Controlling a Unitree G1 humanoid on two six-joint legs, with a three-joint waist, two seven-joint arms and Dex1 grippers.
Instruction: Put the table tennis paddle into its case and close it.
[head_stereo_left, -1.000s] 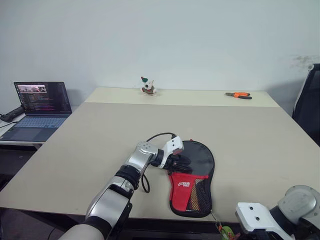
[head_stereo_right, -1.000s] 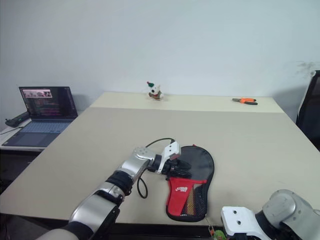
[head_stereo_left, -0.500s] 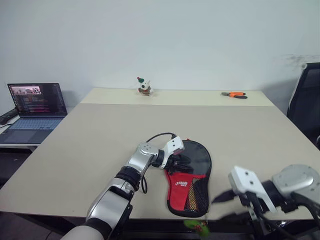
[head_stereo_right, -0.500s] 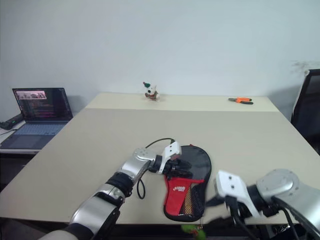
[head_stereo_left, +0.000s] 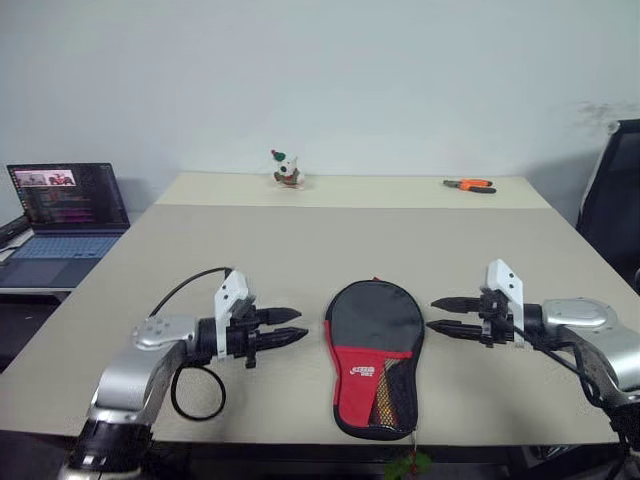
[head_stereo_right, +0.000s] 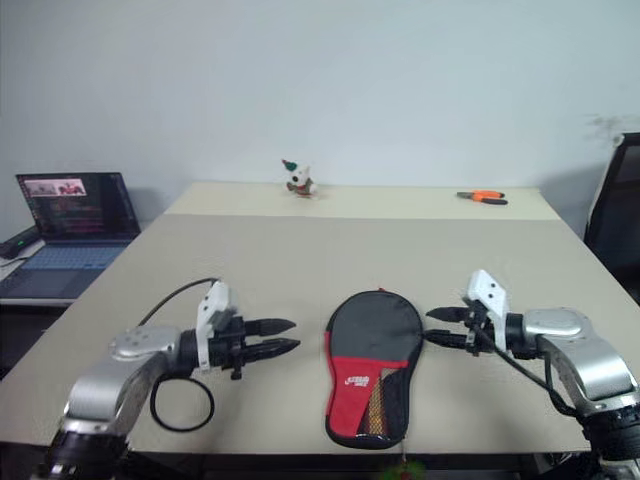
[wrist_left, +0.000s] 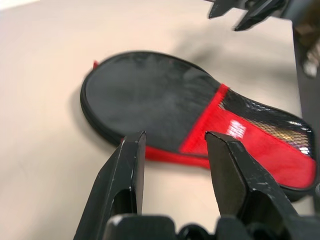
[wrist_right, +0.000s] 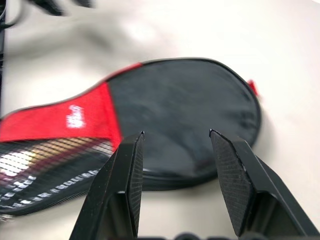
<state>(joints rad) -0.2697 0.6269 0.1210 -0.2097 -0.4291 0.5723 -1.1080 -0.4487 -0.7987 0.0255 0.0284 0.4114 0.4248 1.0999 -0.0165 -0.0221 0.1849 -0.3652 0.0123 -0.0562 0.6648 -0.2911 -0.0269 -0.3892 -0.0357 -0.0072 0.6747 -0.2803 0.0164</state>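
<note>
The case (head_stereo_left: 375, 350), a black pouch with a red lower panel and a mesh pocket, lies flat and zipped at the middle of the table's front part. Its green zipper pull (head_stereo_left: 405, 465) hangs over the front edge. The table tennis paddle is hidden. My left gripper (head_stereo_left: 302, 325) hovers open to the left of the case, pointing at it and clear of it. Open too, my right gripper (head_stereo_left: 431, 313) hovers to the case's right and points at it. The left wrist view shows the case (wrist_left: 150, 100) beyond open fingers (wrist_left: 127, 170). The right wrist view shows the case (wrist_right: 185, 110) likewise.
The beige table (head_stereo_left: 300, 250) carries a small toy figure (head_stereo_left: 287, 170) and orange-handled pliers (head_stereo_left: 470, 185) at its far edge. An open laptop (head_stereo_left: 65, 200) sits on a side desk at the left. A black chair (head_stereo_left: 615, 200) stands at the right.
My left gripper has come off the case and drawn back to the left. My right gripper has risen from the front edge by the zipper pull to the case's right side.
</note>
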